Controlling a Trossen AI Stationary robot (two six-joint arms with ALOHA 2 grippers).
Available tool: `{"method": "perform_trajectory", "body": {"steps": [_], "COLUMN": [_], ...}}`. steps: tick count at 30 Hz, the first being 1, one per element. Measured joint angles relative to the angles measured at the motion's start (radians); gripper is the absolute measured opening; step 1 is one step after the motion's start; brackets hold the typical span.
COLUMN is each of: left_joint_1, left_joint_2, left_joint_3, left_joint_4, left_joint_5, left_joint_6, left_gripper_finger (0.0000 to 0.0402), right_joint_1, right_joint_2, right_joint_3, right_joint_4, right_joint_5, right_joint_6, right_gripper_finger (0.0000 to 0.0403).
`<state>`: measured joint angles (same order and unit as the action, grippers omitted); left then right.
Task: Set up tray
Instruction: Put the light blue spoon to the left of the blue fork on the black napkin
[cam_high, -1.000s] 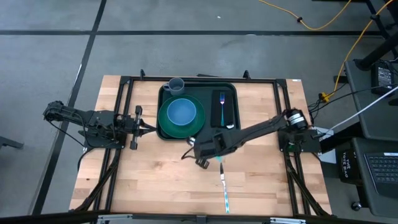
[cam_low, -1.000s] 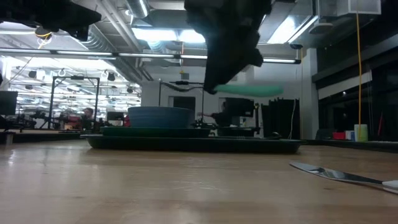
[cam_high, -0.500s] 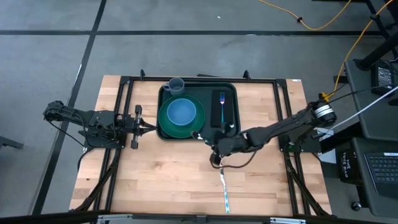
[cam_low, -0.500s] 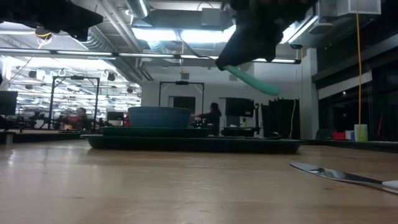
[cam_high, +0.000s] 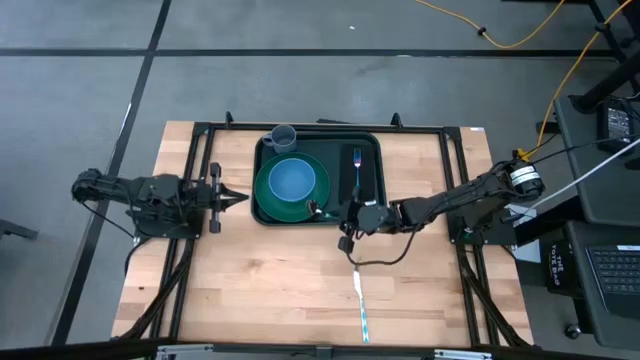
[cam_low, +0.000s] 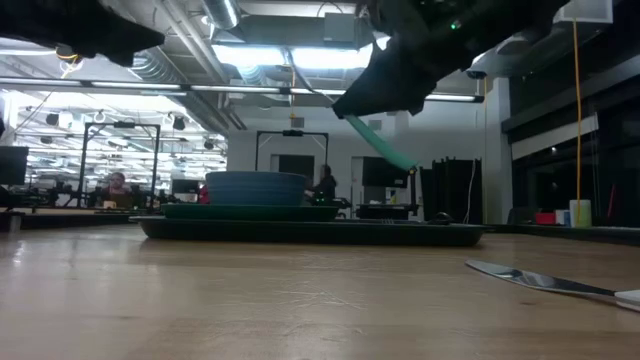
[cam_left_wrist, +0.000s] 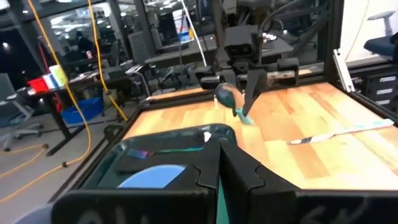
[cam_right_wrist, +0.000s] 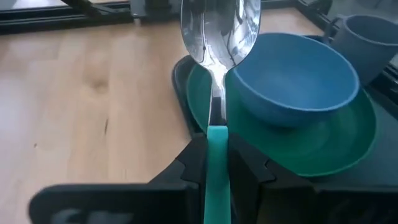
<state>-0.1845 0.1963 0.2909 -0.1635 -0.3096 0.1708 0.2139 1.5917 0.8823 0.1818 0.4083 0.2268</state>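
A knife (cam_high: 360, 305) lies on the counter (cam_high: 260, 290) nearest the front edge, well short of the tray (cam_high: 372, 145). The right pincer (cam_high: 349, 216) hangs over the tray's front rim, clenched on a green-handled spoon (cam_right_wrist: 219, 37) whose bowl reaches toward the plate (cam_high: 270, 200). The tray sits at the counter's far middle, holding plate, blue bowl (cam_high: 292, 180), napkin (cam_high: 350, 190) with fork (cam_high: 356, 160), and cup (cam_high: 283, 136). The left pincer (cam_high: 238, 197), clenched empty, waits just left of the tray.
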Motion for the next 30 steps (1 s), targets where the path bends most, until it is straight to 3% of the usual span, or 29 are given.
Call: {"method": "perform_trajectory", "body": {"steps": [8,15,22,30], "left_joint_1": [0.065,0.180,0.293,0.353], "left_joint_2": [-0.196,-0.196,-0.194,-0.187], "left_joint_3": [-0.123,-0.167,-0.275,-0.283], "left_joint_4": [0.021,0.083,0.262,0.248], "left_joint_5": [0.068,0.189,0.286,0.365], "left_joint_6": [0.010,0.004,-0.047,-0.082], "left_gripper_finger": [0.0003,0.0003,0.0003,0.0003], "right_joint_1": [-0.046,-0.074,-0.080,-0.090], "right_joint_2": [0.000,0.000,0.000,0.000], "right_joint_3": [-0.002,-0.002,-0.002,-0.002], "right_joint_4": [0.069,0.102,0.135,0.161], "right_joint_5": [-0.020,-0.028,-0.036,-0.036], "right_joint_6": [-0.077,-0.079,-0.076,-0.069], "right_gripper_finger": [0.0052,0.0053,0.0054,0.0055]}}
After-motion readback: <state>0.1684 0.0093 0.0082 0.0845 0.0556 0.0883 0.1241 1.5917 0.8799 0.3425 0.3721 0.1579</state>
